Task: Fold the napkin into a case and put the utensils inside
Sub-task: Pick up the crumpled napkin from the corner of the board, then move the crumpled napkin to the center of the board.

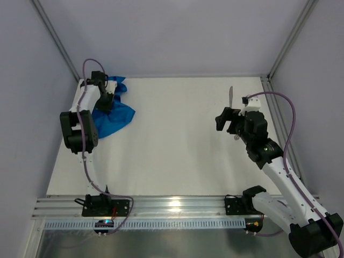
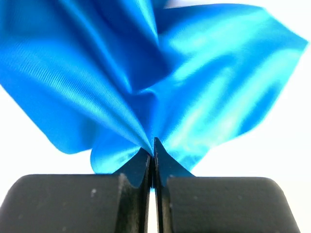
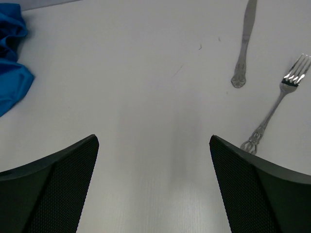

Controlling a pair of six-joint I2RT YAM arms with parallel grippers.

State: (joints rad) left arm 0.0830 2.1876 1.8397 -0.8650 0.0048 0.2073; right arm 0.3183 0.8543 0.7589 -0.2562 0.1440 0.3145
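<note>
Pinching a fold of the crumpled blue napkin (image 2: 204, 82) at the far left corner of the table (image 1: 177, 150), the left gripper (image 2: 153, 158) risks the slick cloth slipping free or dragging in a wad, while the right gripper (image 3: 153, 141) hangs spread wide near the knife (image 3: 245, 39) and fork (image 3: 278, 106).

Left hand (image 2: 153, 150) pinches a fold of crumpled blue napkin (image 2: 160, 82); fingers (image 2: 138, 170) together.

napkin (image 1: 113, 115): on the tabletop (image 1: 177, 140), at its far left corner
left claw (image 2: 153, 145): at the napkin, a fold between its fingers
knife (image 3: 244, 41): far right, well apart from the napkin
fork (image 3: 278, 103): just right of the knife, slightly nearer
right claw (image 3: 153, 141): above the tabletop, before both utensils
</note>
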